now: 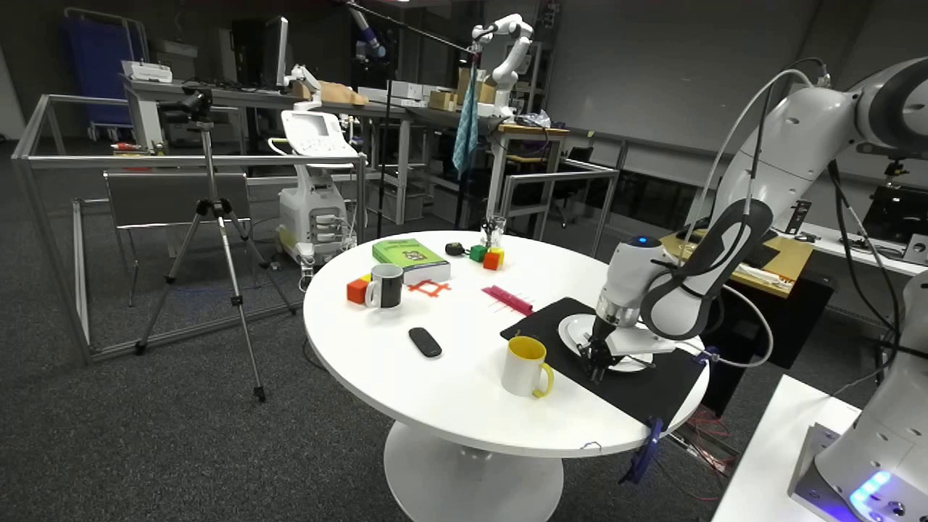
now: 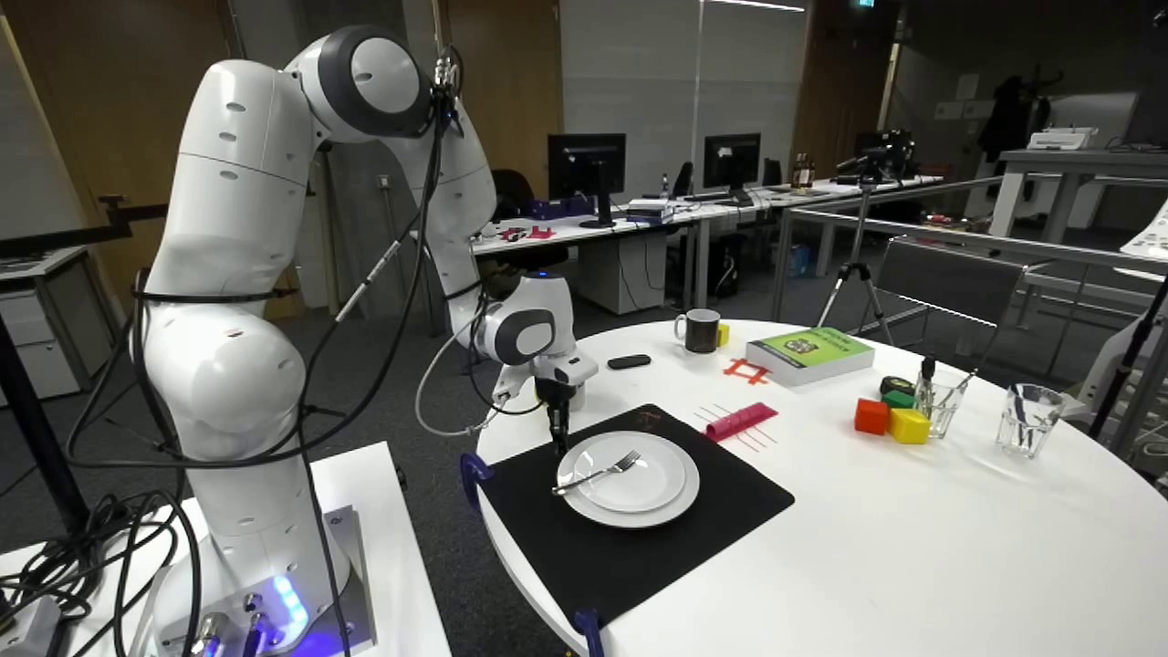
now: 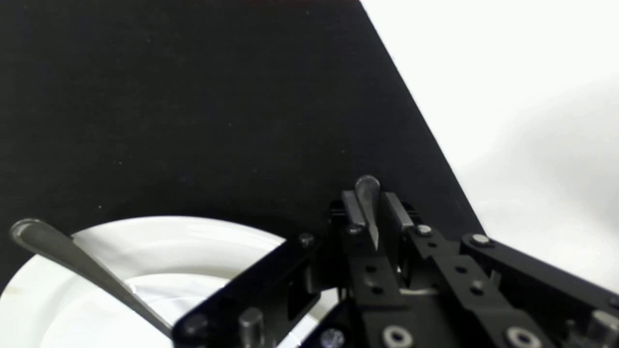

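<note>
My gripper (image 3: 369, 197) points down over the black mat (image 3: 217, 106), close beside the white plates. Its jaws are nearly together, and the handle of a slim metal utensil (image 3: 367, 190) stands between the pads; the rest of that piece is hidden by the fingers. In both exterior views the gripper (image 1: 596, 365) is low at the plate's edge, and what it holds is too small to make out. A fork (image 2: 607, 472) lies across the two stacked plates (image 2: 686, 493), its handle sticking out over the rim. A white mug with yellow inside (image 1: 518, 371) stands just off the mat.
On the round white table are a dark mug (image 1: 391, 288), a green-covered book (image 1: 413, 252), a black remote (image 1: 425, 342), a pink piece (image 2: 741, 421), coloured cubes (image 2: 871, 416) and glasses (image 2: 1028, 422). Blue clamps (image 2: 473, 476) grip the table edge at the mat.
</note>
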Motion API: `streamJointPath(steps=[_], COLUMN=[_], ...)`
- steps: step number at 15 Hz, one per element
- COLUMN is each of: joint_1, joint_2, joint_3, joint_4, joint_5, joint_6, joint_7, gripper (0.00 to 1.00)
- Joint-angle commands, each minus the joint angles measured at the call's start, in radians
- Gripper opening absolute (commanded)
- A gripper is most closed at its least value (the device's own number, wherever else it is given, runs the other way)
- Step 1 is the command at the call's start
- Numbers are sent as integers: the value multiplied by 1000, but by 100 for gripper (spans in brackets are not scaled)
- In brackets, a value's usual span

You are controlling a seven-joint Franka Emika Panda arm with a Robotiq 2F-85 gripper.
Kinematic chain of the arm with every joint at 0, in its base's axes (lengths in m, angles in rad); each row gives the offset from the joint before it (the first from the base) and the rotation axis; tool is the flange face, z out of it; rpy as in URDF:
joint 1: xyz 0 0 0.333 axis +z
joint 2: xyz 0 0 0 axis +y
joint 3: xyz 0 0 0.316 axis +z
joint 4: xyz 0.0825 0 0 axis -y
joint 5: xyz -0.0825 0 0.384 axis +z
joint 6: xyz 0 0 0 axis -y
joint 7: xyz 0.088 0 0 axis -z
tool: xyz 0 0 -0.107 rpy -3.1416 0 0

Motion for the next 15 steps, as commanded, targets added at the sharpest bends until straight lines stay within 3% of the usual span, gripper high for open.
streamJointPath(steps=[1,7,15], joint_1=[72,125,103], joint_2=[33,44,50], joint_3=[-81,-141,-111], joint_4=[-2,-5,-27], joint_5=[-126,-249,-169], joint_6=[53,105,212], joint_7=[-34,-97,-317], gripper=[4,4,4])
